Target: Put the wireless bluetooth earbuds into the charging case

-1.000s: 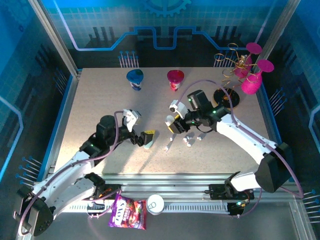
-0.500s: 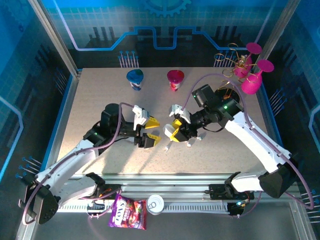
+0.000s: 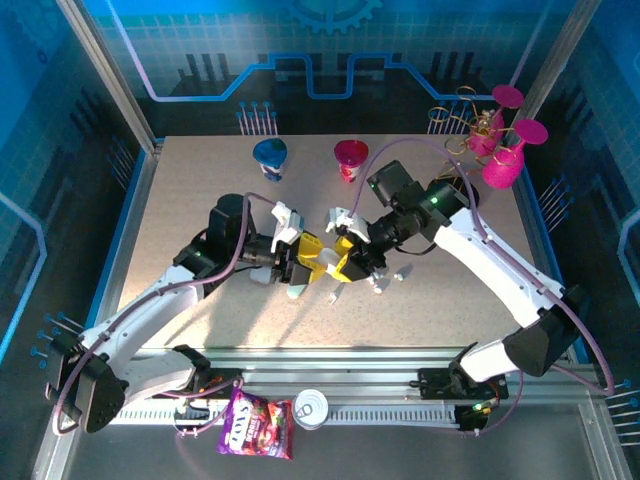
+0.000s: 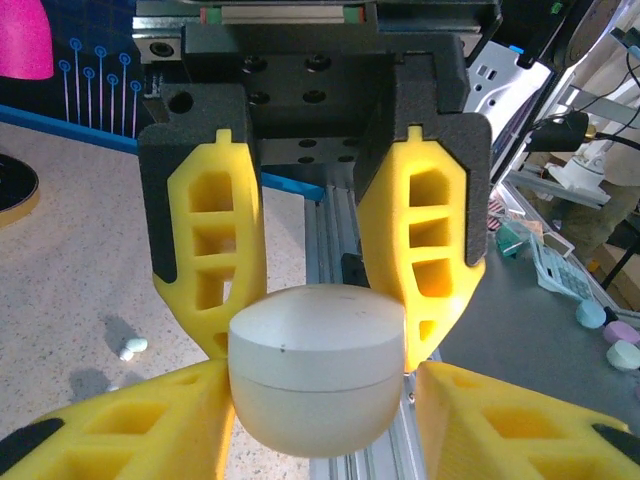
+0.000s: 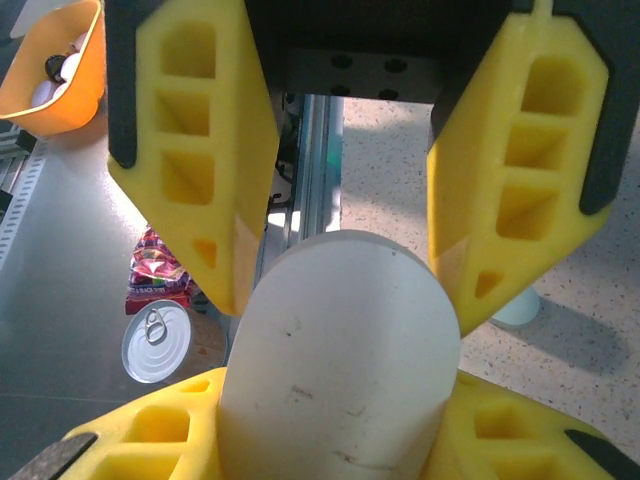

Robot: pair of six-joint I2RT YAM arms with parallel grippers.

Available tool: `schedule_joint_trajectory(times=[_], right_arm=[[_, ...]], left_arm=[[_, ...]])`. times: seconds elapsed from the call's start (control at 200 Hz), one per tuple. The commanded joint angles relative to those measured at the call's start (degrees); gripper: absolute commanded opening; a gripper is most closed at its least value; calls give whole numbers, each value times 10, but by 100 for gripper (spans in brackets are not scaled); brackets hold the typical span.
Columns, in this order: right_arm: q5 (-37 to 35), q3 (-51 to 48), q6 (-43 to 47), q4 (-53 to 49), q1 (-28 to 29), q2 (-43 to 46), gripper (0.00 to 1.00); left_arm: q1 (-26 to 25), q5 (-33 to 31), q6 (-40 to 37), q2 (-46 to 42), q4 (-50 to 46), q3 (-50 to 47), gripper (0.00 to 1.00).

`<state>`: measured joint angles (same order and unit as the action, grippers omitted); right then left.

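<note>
A white pebble-shaped charging case (image 4: 315, 370) (image 5: 340, 370) hangs above the table's middle, held from one side. My left gripper (image 3: 308, 260) (image 4: 318, 345) is closing on it, a yellow finger at each flank. My right gripper (image 3: 342, 256) (image 5: 350, 300) is shut on the same case from the opposite side; its fingers (image 4: 120, 420) reach down from above in the left wrist view. The lid is closed. Tiny white earbuds (image 3: 378, 284) lie on the table under the right gripper, with another earbud (image 3: 332, 296) nearer the front and one (image 4: 132, 347) by its shadow.
A second pale case (image 3: 297, 291) (image 5: 515, 310) lies on the table below the left gripper. A blue cup (image 3: 270, 158) and magenta cup (image 3: 350, 158) stand at the back, pink goblets (image 3: 505, 150) at back right. A can (image 3: 310, 408) and snack bag (image 3: 255, 425) sit beyond the front rail.
My left gripper left the pale case on the table, swung right to meet the right gripper and is closing on the white case. The right arm carried that case upward.
</note>
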<state>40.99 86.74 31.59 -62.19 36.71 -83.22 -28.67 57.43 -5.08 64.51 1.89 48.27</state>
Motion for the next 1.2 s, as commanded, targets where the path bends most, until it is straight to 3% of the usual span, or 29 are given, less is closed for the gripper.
schedule_joint_trajectory(times=[0.0, 0.18, 0.605, 0.65, 0.896, 1.061, 1.196], right_arm=[[10, 25, 15, -11, 4, -10, 30], [13, 33, 14, -11, 5, -18, 29], [5, 27, 9, -3, 9, -18, 31], [2, 23, 6, 3, 8, -15, 34], [12, -34, -32, 78, -30, 40, 73], [61, -102, -80, 183, -62, 99, 78], [67, -154, -161, 303, -73, 132, 78]], left_arm=[[-2, 34, -19, 3, -13, 17, 50], [-3, 35, -24, 10, -15, 17, 53], [-4, 41, -31, 15, -22, 24, 29], [-4, 40, -34, 14, -22, 22, 28], [-2, 7, -29, 5, 53, -9, 26], [1, -7, 13, 7, 136, -25, 26], [1, 1, 22, 10, 147, -22, 26]])
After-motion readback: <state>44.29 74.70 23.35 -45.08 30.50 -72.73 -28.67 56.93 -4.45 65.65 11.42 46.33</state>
